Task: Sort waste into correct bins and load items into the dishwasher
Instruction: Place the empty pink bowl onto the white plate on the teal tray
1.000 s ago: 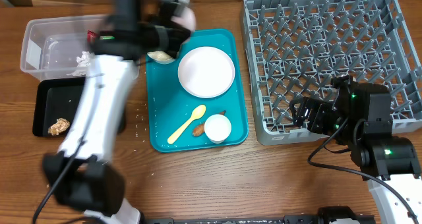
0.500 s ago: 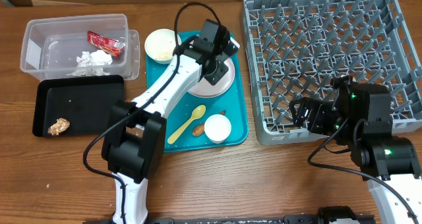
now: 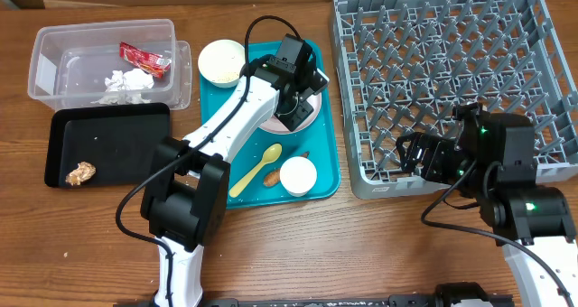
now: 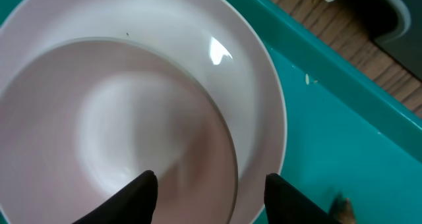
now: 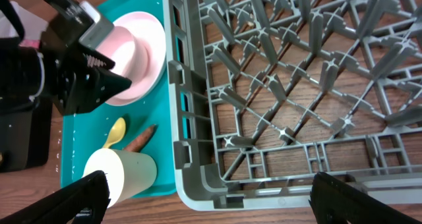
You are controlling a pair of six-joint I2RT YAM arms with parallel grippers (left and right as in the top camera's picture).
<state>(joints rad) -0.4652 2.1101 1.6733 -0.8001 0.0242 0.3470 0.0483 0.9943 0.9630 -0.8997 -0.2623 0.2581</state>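
Observation:
My left gripper (image 3: 294,106) hovers over the round white-pinkish plate (image 3: 308,115) on the teal tray, jaws open. In the left wrist view its gripper (image 4: 210,184) straddles the rim of a small bowl (image 4: 132,118) that seems to stand on the plate (image 4: 260,85). Another bowl (image 3: 221,61), holding rice, sits at the tray's far left corner. The cup (image 3: 298,175), pale yellow spoon (image 3: 256,170) and carrot-like stick (image 3: 273,174) lie at the tray's front. My right gripper (image 3: 417,153) stands wide open at the front left corner of the grey dish rack (image 3: 452,72), holding nothing (image 5: 208,184).
The clear tub (image 3: 54,68) at the far left holds a red wrapper (image 3: 144,59) and crumpled white paper (image 3: 126,81). In front of it the black tray (image 3: 117,140) holds a brown food lump (image 3: 81,172). The teal tray (image 3: 217,194) lies between the bins and the rack.
My left arm has come down towards the plate, and its jaws have opened. The right arm has not moved.

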